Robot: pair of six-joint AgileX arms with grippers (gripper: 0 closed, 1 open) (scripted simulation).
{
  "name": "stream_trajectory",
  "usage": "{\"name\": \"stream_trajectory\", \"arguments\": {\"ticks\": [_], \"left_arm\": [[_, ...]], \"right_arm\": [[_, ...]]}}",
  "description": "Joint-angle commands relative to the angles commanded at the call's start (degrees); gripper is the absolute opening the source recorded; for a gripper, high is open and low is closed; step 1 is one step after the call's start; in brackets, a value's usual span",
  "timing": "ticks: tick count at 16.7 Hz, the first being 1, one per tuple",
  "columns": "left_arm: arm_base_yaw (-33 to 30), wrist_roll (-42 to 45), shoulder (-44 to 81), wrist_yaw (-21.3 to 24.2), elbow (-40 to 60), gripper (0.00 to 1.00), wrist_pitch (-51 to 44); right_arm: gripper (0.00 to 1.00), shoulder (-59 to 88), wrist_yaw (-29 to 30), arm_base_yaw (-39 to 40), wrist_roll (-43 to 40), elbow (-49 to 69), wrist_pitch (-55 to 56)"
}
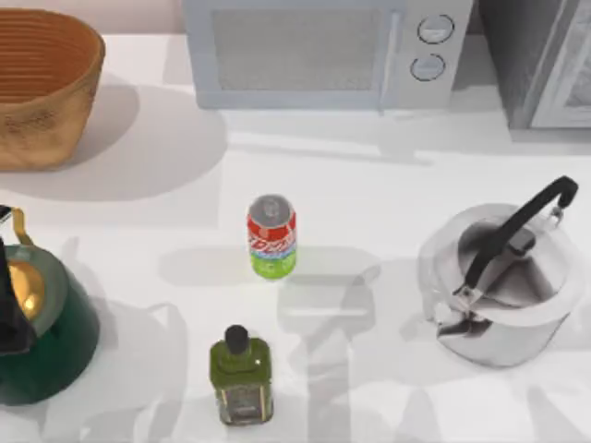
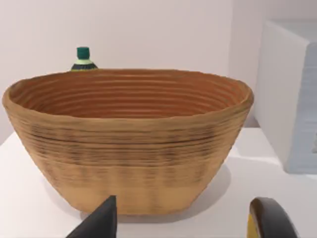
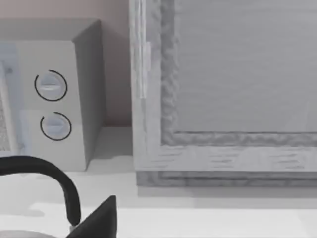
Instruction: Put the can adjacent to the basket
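Can: small red, white and green soda can point(image 1: 271, 236) upright mid-table, ungrasped | Basket: tan woven wicker basket point(image 1: 42, 88) far left, well apart | My pincers: spread cannot be told.

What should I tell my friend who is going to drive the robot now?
Left gripper: near the green kettle at the table's left edge, facing the basket. Whether its jaws are open cannot be told.
Right gripper: near the silver kettle, facing the grey cabinet; jaws likewise unclear.
The can stands upright mid-table, untouched, well apart from the basket at the far left corner.
Done: nothing yet.
Left: grasp the can, carry it over, set it beside the basket.
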Motion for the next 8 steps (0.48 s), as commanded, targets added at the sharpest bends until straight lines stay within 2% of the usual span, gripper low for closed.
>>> {"name": "stream_trajectory", "arguments": {"ticks": [4, 8], "left_arm": [[-0.57, 0.15, 1.66, 0.11, 1.58, 1.00, -1.09], [-3.62, 1.07, 11.95, 0.35, 11.08, 1.00, -7.50]], "right_arm": [[1.00, 0.00, 0.00, 0.00, 0.00, 0.00, 0.00], [1.00, 0.00, 0.00, 0.00, 0.00, 0.00, 0.00]]}}
